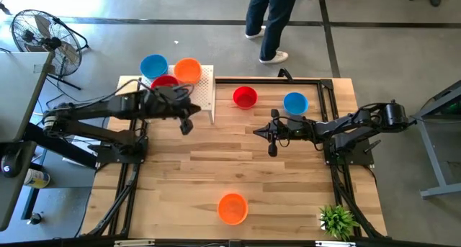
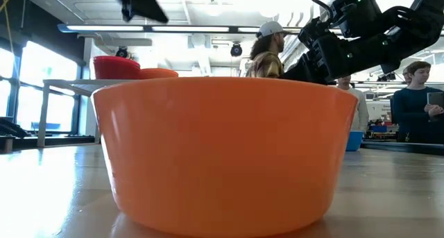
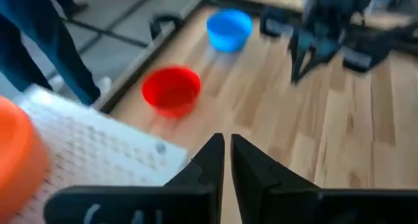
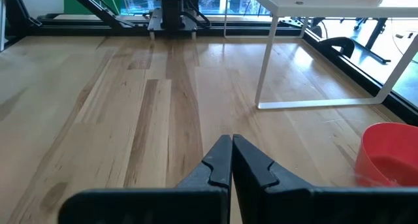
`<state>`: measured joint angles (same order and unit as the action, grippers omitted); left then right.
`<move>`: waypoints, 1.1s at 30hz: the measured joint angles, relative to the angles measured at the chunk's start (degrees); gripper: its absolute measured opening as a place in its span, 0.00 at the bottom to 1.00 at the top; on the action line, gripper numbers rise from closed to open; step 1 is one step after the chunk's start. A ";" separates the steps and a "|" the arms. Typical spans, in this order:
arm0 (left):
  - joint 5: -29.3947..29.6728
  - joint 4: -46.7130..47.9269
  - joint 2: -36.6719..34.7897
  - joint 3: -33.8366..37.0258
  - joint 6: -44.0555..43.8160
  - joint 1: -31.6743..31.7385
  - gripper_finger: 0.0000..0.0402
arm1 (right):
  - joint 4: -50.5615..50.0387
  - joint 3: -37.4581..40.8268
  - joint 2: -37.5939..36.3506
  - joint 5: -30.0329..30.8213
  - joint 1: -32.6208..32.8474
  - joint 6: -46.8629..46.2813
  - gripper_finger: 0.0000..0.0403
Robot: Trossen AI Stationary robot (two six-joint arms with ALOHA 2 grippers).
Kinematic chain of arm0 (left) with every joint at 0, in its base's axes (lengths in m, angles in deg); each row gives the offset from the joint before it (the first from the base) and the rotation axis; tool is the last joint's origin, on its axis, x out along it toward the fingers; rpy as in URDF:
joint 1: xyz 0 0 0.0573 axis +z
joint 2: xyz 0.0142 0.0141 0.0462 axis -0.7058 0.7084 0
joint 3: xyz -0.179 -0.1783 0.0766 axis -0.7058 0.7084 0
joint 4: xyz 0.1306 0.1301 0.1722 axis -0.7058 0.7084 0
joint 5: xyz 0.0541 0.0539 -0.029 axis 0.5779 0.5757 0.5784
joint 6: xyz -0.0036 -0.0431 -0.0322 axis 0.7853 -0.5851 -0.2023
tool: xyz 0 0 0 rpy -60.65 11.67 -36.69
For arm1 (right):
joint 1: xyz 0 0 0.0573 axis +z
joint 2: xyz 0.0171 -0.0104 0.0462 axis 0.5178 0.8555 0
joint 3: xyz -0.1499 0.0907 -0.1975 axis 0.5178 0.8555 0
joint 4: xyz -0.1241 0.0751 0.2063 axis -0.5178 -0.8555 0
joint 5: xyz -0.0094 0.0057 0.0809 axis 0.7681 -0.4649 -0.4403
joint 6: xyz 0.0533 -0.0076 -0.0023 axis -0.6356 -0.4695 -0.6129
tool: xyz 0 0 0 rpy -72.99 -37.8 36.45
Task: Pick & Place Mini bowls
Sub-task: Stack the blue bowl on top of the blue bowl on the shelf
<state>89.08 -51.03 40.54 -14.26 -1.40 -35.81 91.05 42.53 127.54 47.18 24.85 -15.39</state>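
Red bowl [image 4: 390, 153] cut by frame edge; distant arm [image 3: 326, 28] blurred.

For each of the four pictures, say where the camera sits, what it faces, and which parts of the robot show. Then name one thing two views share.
High: overhead, facing down; both arms, left gripper, right gripper.
Low: at tabletop height, behind the orange bowl; arms above.
Left wrist: over the white stand, toward the red bowl; own shut fingers.
Right wrist: low over the table; own shut fingers.
Shared: the red bowl appears in both wrist views.
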 joint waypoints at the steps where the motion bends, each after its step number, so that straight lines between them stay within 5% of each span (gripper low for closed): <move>1: -0.53 -0.48 0.07 1.34 -0.18 -0.19 0.06 | 0.02 -0.01 0.00 0.00 -0.02 -0.03 0.00; 5: -0.54 -7.98 0.74 7.31 0.96 -1.72 0.01 | -0.16 0.01 0.00 -0.03 0.01 -2.37 0.00; 12: -0.89 -45.54 -0.22 25.60 8.29 -7.40 0.00 | -5.91 -0.01 -3.88 1.32 0.01 -8.02 0.00; 17: -1.12 -61.39 1.31 32.80 8.48 -7.26 0.01 | -26.12 -2.00 -16.06 8.87 -1.54 -15.67 0.04; 26: -1.14 -64.40 1.46 35.59 11.20 -7.26 0.01 | -76.72 -13.73 -28.68 20.92 -12.50 -39.29 0.25; 33: -3.08 -64.60 1.39 35.57 11.49 -7.26 0.01 | -88.98 -12.74 -28.11 21.03 -23.00 -46.57 0.36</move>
<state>86.00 -115.63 41.93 21.31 10.09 -43.07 2.07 29.79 99.43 68.21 1.85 -61.96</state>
